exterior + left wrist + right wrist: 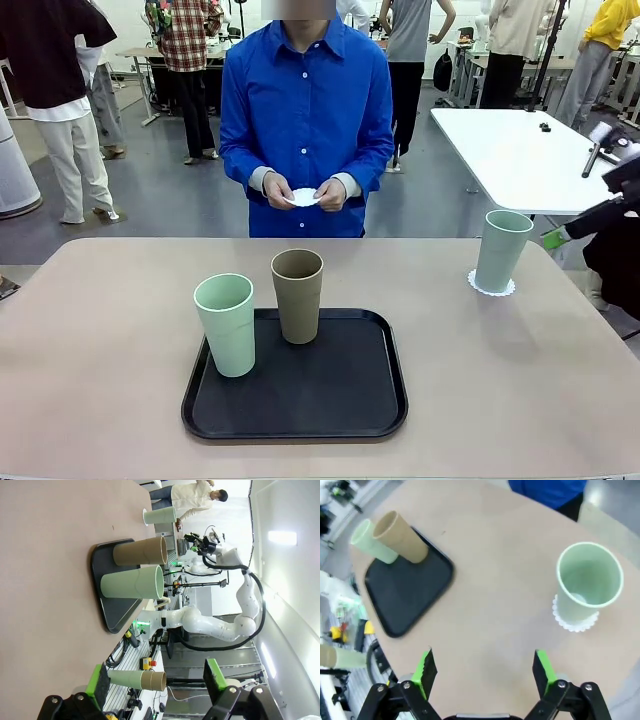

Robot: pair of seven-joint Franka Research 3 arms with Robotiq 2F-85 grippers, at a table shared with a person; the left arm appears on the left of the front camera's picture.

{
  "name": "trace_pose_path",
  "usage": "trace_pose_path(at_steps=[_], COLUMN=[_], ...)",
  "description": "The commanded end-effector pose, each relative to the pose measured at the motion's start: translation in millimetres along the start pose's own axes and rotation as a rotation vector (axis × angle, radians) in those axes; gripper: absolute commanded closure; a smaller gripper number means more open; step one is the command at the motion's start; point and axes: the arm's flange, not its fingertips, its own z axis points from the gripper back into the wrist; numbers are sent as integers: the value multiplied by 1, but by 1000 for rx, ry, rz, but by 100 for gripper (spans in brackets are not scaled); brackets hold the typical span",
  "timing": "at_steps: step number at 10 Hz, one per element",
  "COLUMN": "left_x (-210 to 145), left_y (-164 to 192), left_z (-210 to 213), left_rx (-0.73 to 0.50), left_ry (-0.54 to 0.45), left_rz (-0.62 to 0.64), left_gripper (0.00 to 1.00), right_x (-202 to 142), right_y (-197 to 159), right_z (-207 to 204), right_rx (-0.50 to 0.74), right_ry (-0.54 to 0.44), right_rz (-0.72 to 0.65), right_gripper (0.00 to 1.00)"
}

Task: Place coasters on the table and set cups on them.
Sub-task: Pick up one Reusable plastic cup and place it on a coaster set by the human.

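**One cup seated, two waiting on the tray**

The black tray (pixel 392 400) lies on the table (pixel 100 340) near my edge and serves as the landmark here. On it stand two cups, upright and mouth up. The mint cup (pixel 226 325) is at the tray's front left. The olive-brown cup (pixel 298 296) is close beside it, toward the tray's far edge. Neither has a coaster beneath it, so I judge both as staged for pickup rather than placed.

Well to the right of the tray, and farther toward the person, the second mint cup (pixel 502 250) stands centred on a white coaster (pixel 491 289). The scalloped rim shows around the cup's base. The doily keeps the cup's foot off the bare tabletop, and this pair looks finished.

Beyond the tray's far edge, the person holds another coaster (pixel 303 197) in both hands (pixel 277 190), above the table and not yet laid down. I take it to be the next seat.

My right gripper (pixel 484 667) hovers over bare table to the right of the tray, near the seated cup. Its fingers are spread wide with nothing between them. My left gripper (pixel 156 679) hangs high to the left of the tray, sighting the two staged cups side-on. Its jaws are likewise apart and empty.

I judge the task roughly a third done. A cup should go down only once a doily lies ready for it.
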Motion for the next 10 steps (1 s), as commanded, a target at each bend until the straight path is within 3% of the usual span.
trace_pose_path(at_steps=[1, 3, 5, 7, 8, 10], left_x=[-1, -1, -1, -1, -1, -1], left_y=[-2, -2, -2, -2, -2, -2], left_z=[1, 1, 1, 1, 1, 1], left_rx=[-7, -7, -7, -7, -7, -7], left_ry=[-7, -7, -7, -7, -7, -7], left_rz=[-5, -5, -5, -5, -5, -5], left_gripper=[0, 0, 0, 0, 0, 0], right_x=[17, 43, 58, 64, 53, 53], right_y=[35, 48, 48, 30, 48, 48], right_z=[-2, 0, 9, 15, 9, 9], right_rx=[-154, -310, -368, -318, -391, -391], right_ry=[133, 195, 267, 297, 237, 237], right_rz=[-85, -172, -215, -231, -192, -192], right_gripper=[0, 0, 0, 0, 0, 0])
